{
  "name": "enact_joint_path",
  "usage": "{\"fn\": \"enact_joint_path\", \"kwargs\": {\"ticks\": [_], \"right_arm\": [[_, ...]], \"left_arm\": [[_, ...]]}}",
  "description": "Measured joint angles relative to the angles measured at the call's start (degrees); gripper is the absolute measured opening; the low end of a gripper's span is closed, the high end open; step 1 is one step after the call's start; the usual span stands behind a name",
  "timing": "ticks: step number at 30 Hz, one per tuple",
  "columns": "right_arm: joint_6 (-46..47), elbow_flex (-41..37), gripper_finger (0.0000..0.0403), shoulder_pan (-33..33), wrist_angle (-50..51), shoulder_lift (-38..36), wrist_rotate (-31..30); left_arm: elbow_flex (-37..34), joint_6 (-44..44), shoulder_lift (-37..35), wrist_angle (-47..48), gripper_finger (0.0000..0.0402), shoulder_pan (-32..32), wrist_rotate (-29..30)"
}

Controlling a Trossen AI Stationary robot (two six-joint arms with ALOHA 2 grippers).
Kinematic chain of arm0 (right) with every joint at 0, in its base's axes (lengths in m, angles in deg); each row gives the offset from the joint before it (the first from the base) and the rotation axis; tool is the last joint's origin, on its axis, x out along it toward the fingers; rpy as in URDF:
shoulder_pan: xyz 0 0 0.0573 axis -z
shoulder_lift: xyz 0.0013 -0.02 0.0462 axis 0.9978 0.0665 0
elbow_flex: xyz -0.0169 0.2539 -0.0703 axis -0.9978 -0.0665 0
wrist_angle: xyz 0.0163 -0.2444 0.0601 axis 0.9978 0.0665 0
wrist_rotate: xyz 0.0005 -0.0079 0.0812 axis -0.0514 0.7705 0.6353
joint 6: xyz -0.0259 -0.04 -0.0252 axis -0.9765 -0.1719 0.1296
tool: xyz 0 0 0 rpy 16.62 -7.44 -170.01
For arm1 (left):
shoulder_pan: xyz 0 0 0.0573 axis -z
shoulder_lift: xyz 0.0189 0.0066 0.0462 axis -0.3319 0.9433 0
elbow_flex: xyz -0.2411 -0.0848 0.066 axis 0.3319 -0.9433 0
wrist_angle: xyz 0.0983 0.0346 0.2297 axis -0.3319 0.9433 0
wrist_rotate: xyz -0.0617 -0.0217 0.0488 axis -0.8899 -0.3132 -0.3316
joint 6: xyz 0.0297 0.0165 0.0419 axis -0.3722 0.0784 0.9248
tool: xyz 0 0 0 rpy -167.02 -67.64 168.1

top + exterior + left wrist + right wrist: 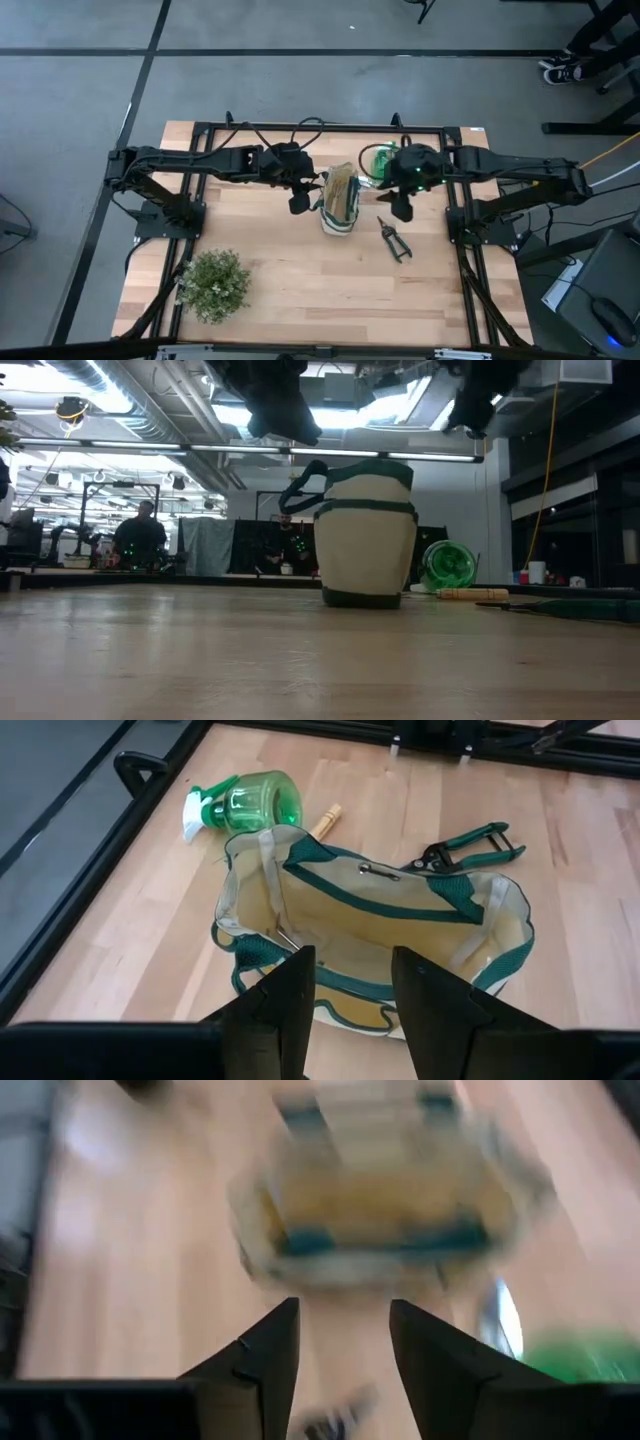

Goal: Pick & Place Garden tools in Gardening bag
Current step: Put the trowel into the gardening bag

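The cream gardening bag with green trim stands upright on its base mid-table, mouth open. Behind it the green spray bottle lies on its side. Beside the bottle a wooden shaft pokes out from behind the bag. The dark pruning shears lie flat to the bag's right. My left gripper hovers open over the bag's left rim. My right gripper hangs open above the table between the bag and the shears, and nothing shows between its fingers.
A bushy potted plant stands at the near left of the table. A black frame runs round the tabletop. Bare wood lies in front of the bag. People sit at benches in the room beyond.
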Motion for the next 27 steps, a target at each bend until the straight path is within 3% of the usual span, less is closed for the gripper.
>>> {"fn": "enact_joint_path", "kwargs": {"ticks": [4,14,21,27], "right_arm": [[1.40,-0.96,0.0161,0.00,7.66,0.26,-4.34],[1.52,-13.68,0.0160,0.02,5.83,0.35,-18.21],[-2.53,-25.16,0.0160,0.02,-5.60,0.35,-19.88],[-2.62,-30.23,0.0160,0.99,-15.58,0.35,-19.90]], "left_arm": [[0.00,0.00,0.00,0.99,0.0130,0.00,0.02],[0.00,4.49,0.00,2.51,0.0130,0.00,1.95],[0.00,6.00,0.00,2.48,0.0130,-0.01,3.72],[0.00,6.03,0.00,2.32,0.0130,-0.88,3.69]]}}
